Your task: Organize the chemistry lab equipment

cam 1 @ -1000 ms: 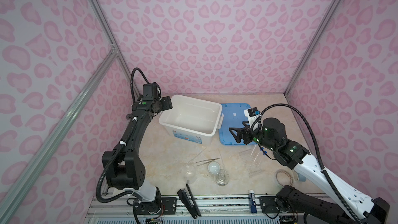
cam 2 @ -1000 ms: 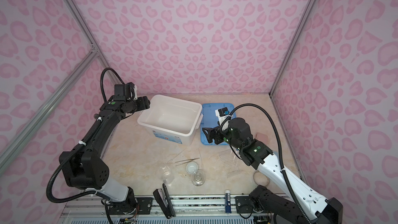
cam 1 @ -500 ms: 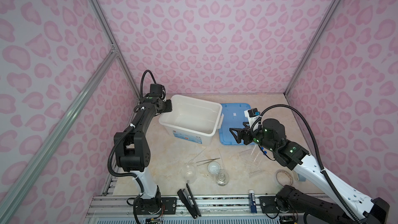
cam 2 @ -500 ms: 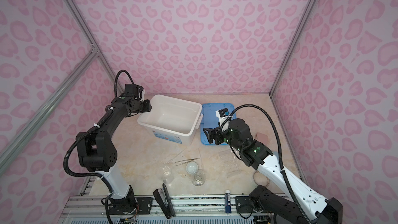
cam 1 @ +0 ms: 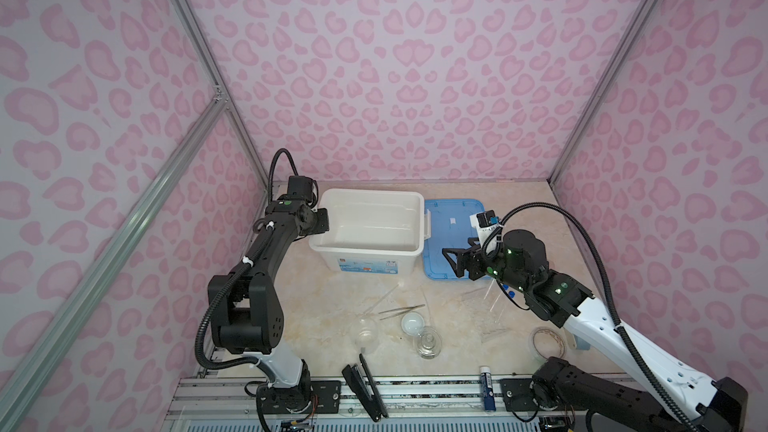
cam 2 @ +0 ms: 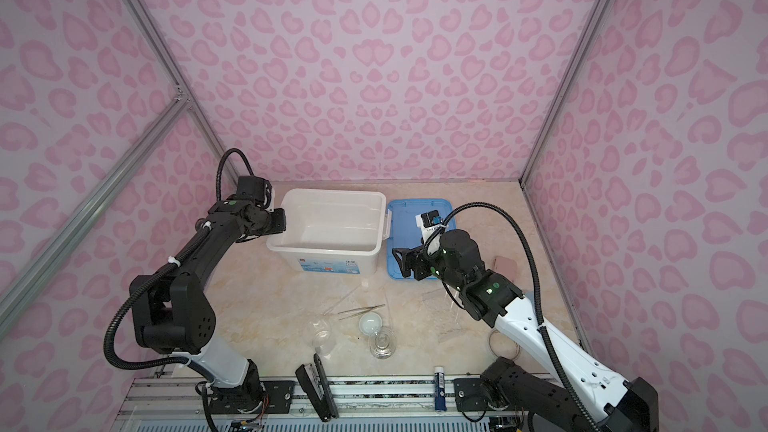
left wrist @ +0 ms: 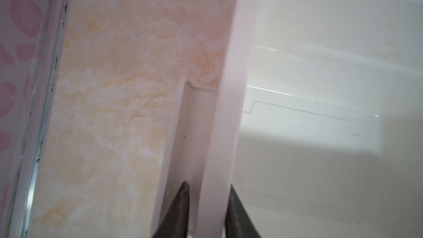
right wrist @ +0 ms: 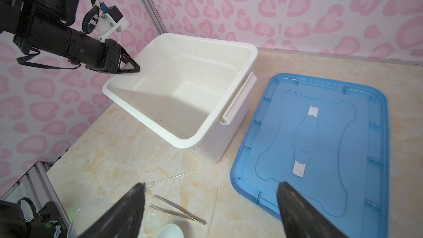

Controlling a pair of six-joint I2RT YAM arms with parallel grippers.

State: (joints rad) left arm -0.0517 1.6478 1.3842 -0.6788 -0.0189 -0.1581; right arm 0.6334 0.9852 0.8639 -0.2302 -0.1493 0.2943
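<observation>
Two end effectors are in view, both near the white bin (cam 1: 365,248) at the rear of the counter (cam 1: 332,305). The left end effector (cam 1: 322,222) is at the bin's short rim on the left-arm side. In the left wrist view its fingers (left wrist: 180,204) straddle that rim at a narrow setting, one inside the bin and one outside over the handle flange. Whether they actually clamp the rim cannot be determined. The right end effector (cam 1: 453,265) is above the near edge of the blue lid (cam 1: 453,209), which lies flat just beside the bin on the right-arm side. Its jaws are spread wide with nothing between them. The lab equipment lies loose on the counter on the robot-base side of the bin. A thin clear dropper (cam 1: 384,297) is nearest the bin wall. The metal tweezers (cam 1: 401,311) lie just beyond it, and the white domed piece (cam 1: 412,323) is just beside the tweezers. A clear glass jar (cam 1: 429,342) stands upright just beside the domed piece, on its robot-base side. A clear glass flask (cam 1: 364,330) stands apart on the left-arm side of the domed piece. The blue-capped tubes (cam 1: 512,293) lie beyond the lid from the bin, partly hidden by the right arm. The black stapler (cam 1: 365,388), the blue-and-white stick (cam 1: 487,386) and the clear tape roll (cam 1: 548,340) are farthest from the bin, at the counter's front edge.
</observation>
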